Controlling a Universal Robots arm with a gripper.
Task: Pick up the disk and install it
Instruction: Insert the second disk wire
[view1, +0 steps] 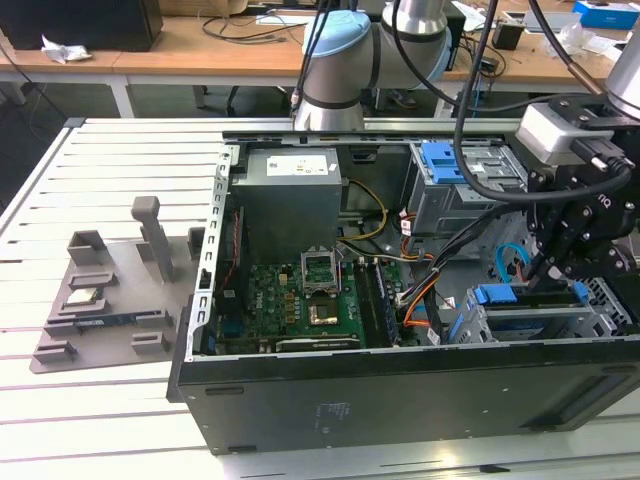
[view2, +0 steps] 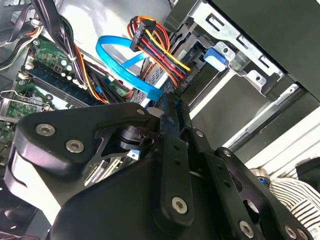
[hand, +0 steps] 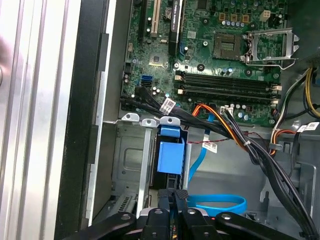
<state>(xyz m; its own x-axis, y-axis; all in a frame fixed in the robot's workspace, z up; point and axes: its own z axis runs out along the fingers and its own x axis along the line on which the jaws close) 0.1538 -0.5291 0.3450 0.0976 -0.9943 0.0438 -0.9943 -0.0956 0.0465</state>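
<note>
On the slatted tabletop (view1: 120, 400), toward the exterior view's left edge, a grey fixture tray (view1: 110, 300) sits beside the open computer case (view1: 400, 400); at the case's right end the gripper (view1: 550, 270) hangs over the drive cage (view1: 520, 325), where the disk (view1: 530, 296) seems already seated, blue rail up; whether the fingers are parted I cannot tell; installation looks nearly finished.
</note>
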